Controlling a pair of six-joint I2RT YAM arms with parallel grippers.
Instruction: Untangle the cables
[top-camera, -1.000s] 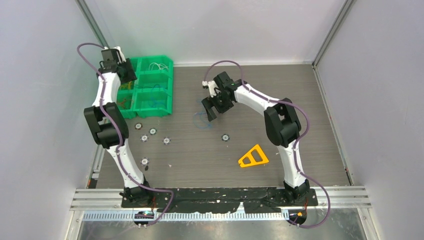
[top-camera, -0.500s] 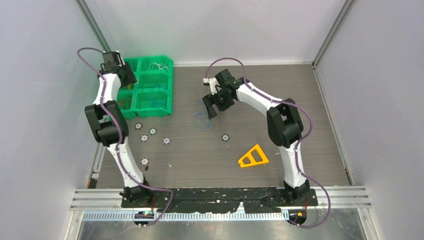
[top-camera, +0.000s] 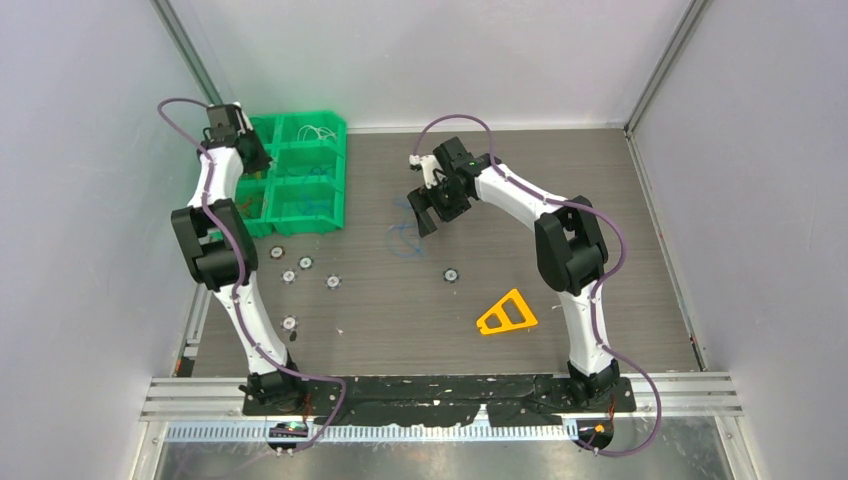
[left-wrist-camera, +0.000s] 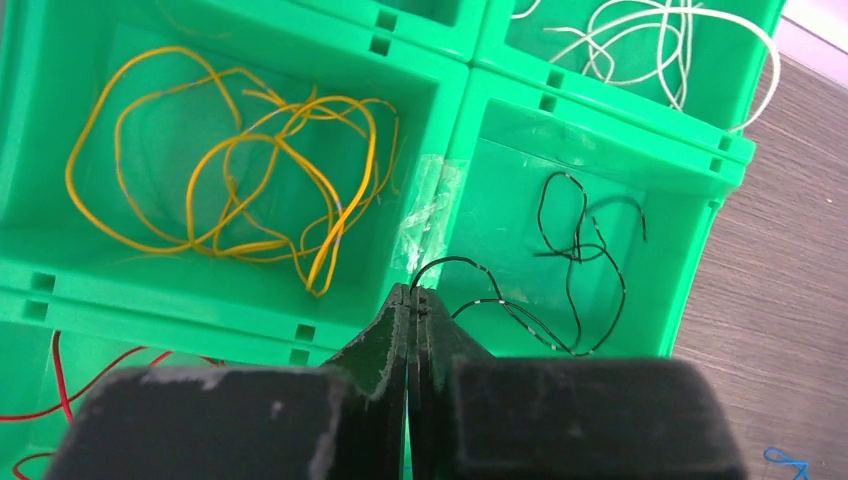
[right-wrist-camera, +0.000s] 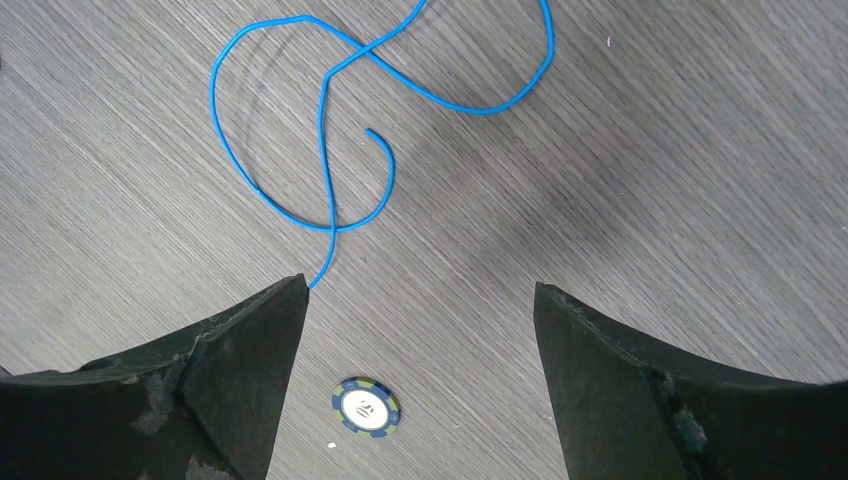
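left gripper (left-wrist-camera: 409, 300): one; we see its jaws pressed flat together, above the wall between two compartments of the bins (left-wrist-camera: 450, 190).
right gripper (right-wrist-camera: 420, 287): one; its jaws stand spread wide with nothing between them, low over the table (top-camera: 400, 330).
bins: one green block at the far left of the table. In the top view we count six compartments, two columns of three, the left column partly behind the left arm.
blue cables (right-wrist-camera: 334, 228): we count two, one in the near right compartment of the bins and one loose on the table in crossing loops just ahead of the right gripper. One end lies right by the tip of the jaw on the left of the wrist view; we cannot tell whether it touches.
yellow cables (left-wrist-camera: 300, 190): a loose bundle of loops in one compartment; we cannot count the strands.
black cables (left-wrist-camera: 570, 250): in the compartment just right of the yellow ones, at least two strands. One end arcs right up to the left gripper's tips, and we cannot tell whether it is pinched.
white cables (left-wrist-camera: 640, 40): several loops in the compartment beyond the black ones.
red cables (left-wrist-camera: 90, 385): two short stretches show at the lower left edge of the left wrist view, in the compartment nearer than the yellow ones.
chips (top-camera: 305, 263): six on the table. Four sit grouped just in front of the bins, one lies nearer the left arm's base, and one lies mid-table near the loose blue cable.
triangle (top-camera: 506, 313): one, orange, flat on the table right of centre, well apart from the cables.
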